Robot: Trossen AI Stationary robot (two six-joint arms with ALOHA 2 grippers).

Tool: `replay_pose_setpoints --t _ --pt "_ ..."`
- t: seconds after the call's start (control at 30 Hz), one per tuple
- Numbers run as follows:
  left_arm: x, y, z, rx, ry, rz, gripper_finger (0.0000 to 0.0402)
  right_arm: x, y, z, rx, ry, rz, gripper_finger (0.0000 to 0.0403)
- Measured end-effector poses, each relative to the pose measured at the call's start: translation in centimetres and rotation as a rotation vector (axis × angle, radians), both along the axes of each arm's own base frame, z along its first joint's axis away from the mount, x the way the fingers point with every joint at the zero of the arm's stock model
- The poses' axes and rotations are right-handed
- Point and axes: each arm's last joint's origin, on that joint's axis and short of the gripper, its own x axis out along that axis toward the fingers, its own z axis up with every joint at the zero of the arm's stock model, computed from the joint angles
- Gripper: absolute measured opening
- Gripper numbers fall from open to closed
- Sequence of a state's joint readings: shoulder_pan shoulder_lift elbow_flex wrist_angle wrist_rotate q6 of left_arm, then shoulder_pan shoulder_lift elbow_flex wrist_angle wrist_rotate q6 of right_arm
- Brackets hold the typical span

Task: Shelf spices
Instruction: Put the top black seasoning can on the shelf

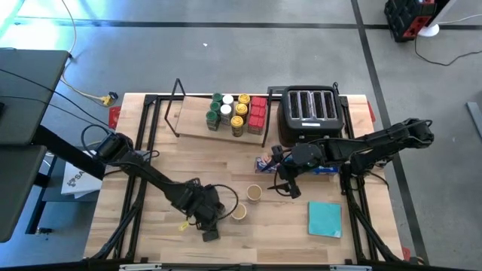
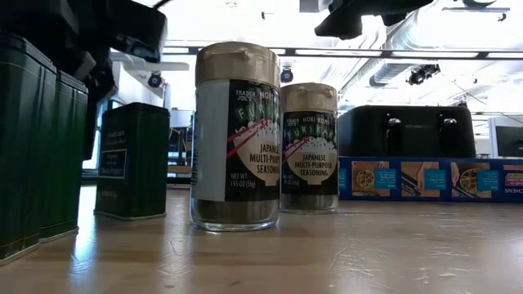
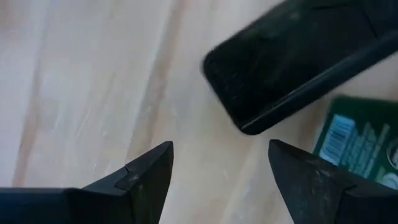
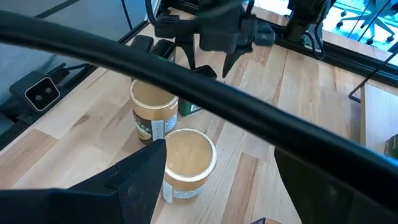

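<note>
Two tan-lidded spice jars (image 1: 254, 193) (image 1: 239, 213) stand upright on the wooden table near its front middle. In the low view they are the near jar (image 2: 237, 135) and the far jar (image 2: 309, 147). My left gripper (image 3: 221, 168) points down, open, over bare wood beside a dark tin (image 3: 292, 62) and a green tin (image 3: 360, 143), with nothing between its fingers. My right gripper (image 4: 221, 149) hangs open above and behind the jars (image 4: 186, 155). The shelf (image 1: 197, 124) at the back holds several jars and red tins (image 1: 257, 114).
A black toaster (image 1: 310, 113) stands at the back right, with a long blue box (image 1: 325, 170) in front of it. A teal pad (image 1: 324, 218) lies at the front right. Green tins (image 2: 135, 159) stand left of the jars. A black cable (image 4: 186, 81) crosses the right wrist view.
</note>
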State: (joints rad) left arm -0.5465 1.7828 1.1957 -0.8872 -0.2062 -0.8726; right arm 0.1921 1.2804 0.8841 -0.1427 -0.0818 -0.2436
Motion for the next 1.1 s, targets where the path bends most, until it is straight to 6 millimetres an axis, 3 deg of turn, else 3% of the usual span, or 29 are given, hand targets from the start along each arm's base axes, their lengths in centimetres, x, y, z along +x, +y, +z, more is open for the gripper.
replay_pose_setpoints --t 0.23,0.47,0.73,1.1 --pt "1.2 1.8 0.1 -0.064 0.073 -0.292 0.0264 0.0 0.0 0.0 0.001 -0.004 0.0 0.0296" --pt "2.1 3.7 1.5 -0.032 0.134 -0.457 0.0264 0.0 0.0 0.0 0.004 -0.003 -0.002 0.0296" --pt "3.7 4.0 3.1 -0.039 0.043 -0.69 0.0264 0.0 0.0 0.0 0.034 0.006 -0.021 0.0296" --pt "4.8 3.5 3.2 -0.044 -0.07 -0.706 0.0255 0.0 0.0 0.0 0.038 0.007 -0.023 0.0296"
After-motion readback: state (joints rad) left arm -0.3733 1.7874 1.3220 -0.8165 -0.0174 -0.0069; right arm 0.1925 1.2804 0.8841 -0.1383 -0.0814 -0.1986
